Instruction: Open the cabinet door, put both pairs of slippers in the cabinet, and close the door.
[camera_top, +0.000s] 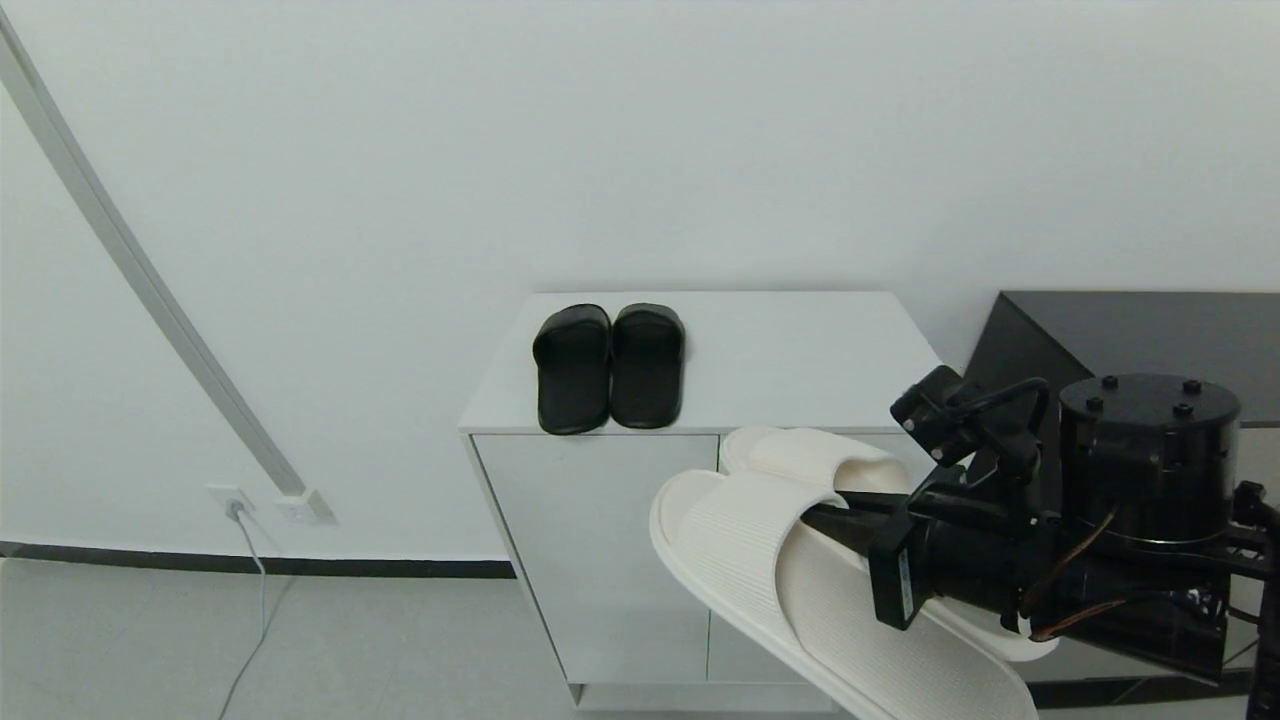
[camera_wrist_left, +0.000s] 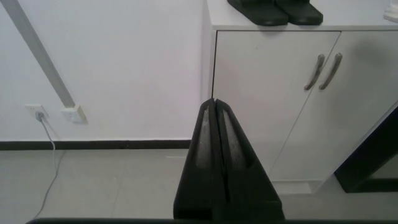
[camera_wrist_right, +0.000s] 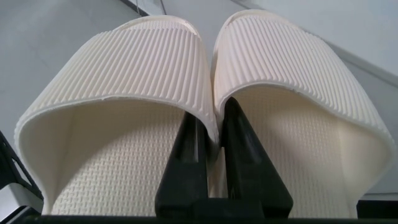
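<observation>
1. Gripping the white slippers (camera_top: 760, 560) in the right jaws, held as a pair in the air just in front of the cabinet (camera_top: 590, 560), toes angled up toward its right door. Sitting on the cabinet top, left of middle and close to the front edge: black slippers (camera_top: 610, 367), side by side and touching, toes toward the wall. Both doors shut. Low on the wall to the cabinet's left, a socket (camera_top: 232, 497) with a cable (camera_top: 261, 575) trailing to the floor. Just beside the cabinet's right, a dark unit (camera_top: 1140, 330).
2. Looking from the left wrist: left jaws pressed together with nothing between them, fingers (camera_wrist_left: 205, 155) aimed at the left front corner of the cabinet (camera_wrist_left: 267, 93). Doors closed flush, two slim handles (camera_wrist_left: 323, 71) next to each other at the centre seam. Heels of the black slippers (camera_wrist_left: 273, 9) at the top's front edge. Socket (camera_wrist_left: 38, 112) and cable (camera_wrist_left: 55, 148) off along the wall.
3. Looking from the right wrist: right jaws nearly together, clamped on the white slippers (camera_wrist_right: 205, 74), fingers (camera_wrist_right: 186, 168) slipped one under each ribbed strap, the two inner strap walls pinched between. Slippers side by side, touching along their inner edges.
</observation>
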